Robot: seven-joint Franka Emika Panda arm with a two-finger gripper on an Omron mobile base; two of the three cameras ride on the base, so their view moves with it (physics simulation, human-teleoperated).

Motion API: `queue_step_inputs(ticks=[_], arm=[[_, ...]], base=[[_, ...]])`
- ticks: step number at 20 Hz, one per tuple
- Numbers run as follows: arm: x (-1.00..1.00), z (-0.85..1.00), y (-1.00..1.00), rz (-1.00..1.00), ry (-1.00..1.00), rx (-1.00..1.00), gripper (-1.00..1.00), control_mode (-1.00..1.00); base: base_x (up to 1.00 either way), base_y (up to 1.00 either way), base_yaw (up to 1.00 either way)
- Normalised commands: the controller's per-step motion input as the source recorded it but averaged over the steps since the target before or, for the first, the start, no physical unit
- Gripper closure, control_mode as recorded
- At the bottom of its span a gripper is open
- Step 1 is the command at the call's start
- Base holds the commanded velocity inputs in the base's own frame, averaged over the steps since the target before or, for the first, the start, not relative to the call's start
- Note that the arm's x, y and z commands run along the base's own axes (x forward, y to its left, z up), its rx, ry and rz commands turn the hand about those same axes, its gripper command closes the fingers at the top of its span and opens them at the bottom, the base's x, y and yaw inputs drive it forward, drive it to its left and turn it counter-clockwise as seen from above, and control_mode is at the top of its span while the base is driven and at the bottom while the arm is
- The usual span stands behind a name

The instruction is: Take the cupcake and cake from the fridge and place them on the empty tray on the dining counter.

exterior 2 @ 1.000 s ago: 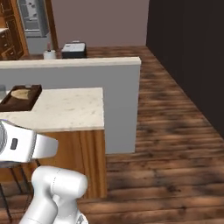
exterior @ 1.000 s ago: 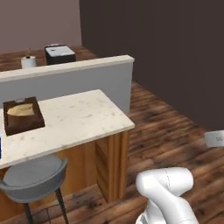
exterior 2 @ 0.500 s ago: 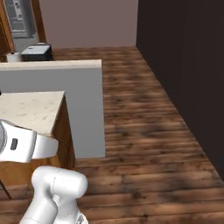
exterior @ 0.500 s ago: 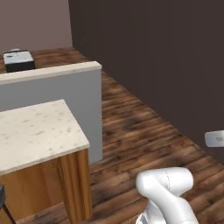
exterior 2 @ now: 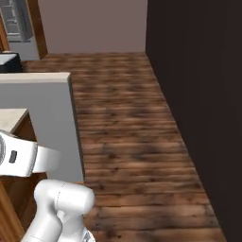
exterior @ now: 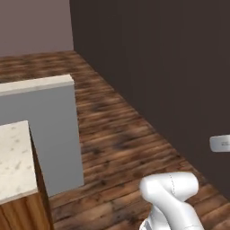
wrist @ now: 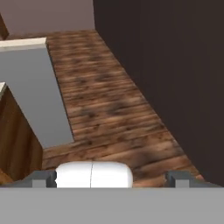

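The right end of the dining counter [exterior: 13, 166] sits at the left, its beige speckled top backed by a raised grey ledge [exterior: 42, 85]. The same counter end [exterior 2: 10, 115] and ledge [wrist: 24, 43] lie left of the arm and hand. A strip of the grey fridge [exterior 2: 16, 21] appears far off in the top left corner. My gripper [wrist: 111, 178] is open, its dark fingertips [wrist: 43, 178] spread wide over bare wooden floor with nothing between them. The cupcake, cake and tray are out of view.
A tall dark wall [exterior: 161, 67] runs along the right side. Wooden floor [exterior 2: 123, 123] stretches between the wall and the counter. A black appliance [exterior 2: 7, 61] sits beyond the ledge.
The whole picture has shifted as the base drove forward and to the right: the counter slid off to the left, and the stool and the bread tray left the views. The gripper stays open.
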Motion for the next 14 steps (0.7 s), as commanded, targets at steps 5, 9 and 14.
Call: queue_step_inputs(ticks=[5,9,14], arm=[[0.0,0.0,0.0,0.0,0.0,0.0,-1.0,1.0],[0.0,0.0,0.0,0.0,0.0,0.0,-1.0,1.0],[0.0,0.0,0.0,0.0,0.0,0.0,-1.0,1.0]], base=[[1.0,-0.84,0.26],[1.0,-0.71,0.3],[1.0,-0.41,0.21]])
